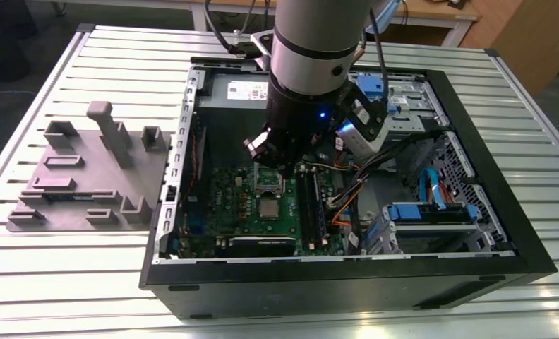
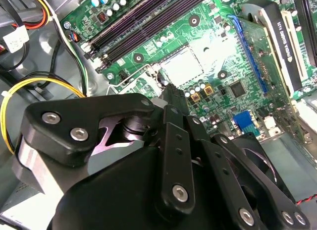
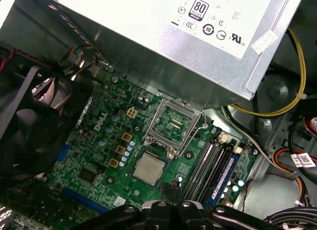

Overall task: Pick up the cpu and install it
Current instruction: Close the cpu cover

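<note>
Here the cpu (image 3: 148,169) sits in its socket on the green board (image 3: 94,155), low centre in the first wrist view, retention frame (image 3: 174,125) hinged up. The gripper (image 3: 172,190) hangs just above it, fingers together, holding nothing. The grey box (image 3: 163,36) carries printed certification marks.

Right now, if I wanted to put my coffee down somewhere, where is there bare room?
The slatted table is bare in front of the grey fixture and along the computer case's front edge. Inside the case it is crowded: motherboard, cables and the gripper above the cpu.
</note>
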Action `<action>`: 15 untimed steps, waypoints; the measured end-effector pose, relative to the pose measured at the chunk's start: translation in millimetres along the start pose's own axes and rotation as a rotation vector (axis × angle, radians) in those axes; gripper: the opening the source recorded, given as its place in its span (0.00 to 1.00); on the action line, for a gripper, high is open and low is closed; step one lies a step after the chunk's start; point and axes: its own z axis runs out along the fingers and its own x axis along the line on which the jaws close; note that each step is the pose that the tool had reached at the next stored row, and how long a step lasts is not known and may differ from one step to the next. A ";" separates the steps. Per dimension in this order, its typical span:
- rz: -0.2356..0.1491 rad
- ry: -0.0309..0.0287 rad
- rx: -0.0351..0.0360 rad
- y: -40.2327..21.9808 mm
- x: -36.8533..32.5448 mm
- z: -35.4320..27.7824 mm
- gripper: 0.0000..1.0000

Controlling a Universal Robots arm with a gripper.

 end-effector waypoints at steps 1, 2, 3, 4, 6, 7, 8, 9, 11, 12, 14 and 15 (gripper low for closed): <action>0.000 0.0000 0.0000 0.0 0.0 0.0 0.10; 0.000 0.0000 -0.0001 0.0 0.0 0.0 0.10; -0.003 -0.0002 -0.0007 0.0 0.0 0.0 0.10; -0.014 0.0000 -0.0012 0.0 0.0 0.0 0.10; -0.041 0.0005 -0.0022 -0.1 -0.1 0.1 0.10; -0.053 0.0004 -0.0032 -0.2 -0.3 0.3 0.10; -0.061 -0.0005 -0.0052 -0.5 -0.8 0.8 0.10; -0.063 -0.0015 -0.0084 -1.7 -3.5 1.3 0.10; -0.063 -0.0012 -0.0138 -4.7 -10.6 2.7 0.10; -0.063 -0.0016 -0.0167 -5.3 -12.6 3.3 0.10; -0.064 -0.0051 -0.0255 -5.8 -15.4 4.2 0.10; -0.064 -0.0083 -0.0326 -5.5 -16.5 4.3 0.10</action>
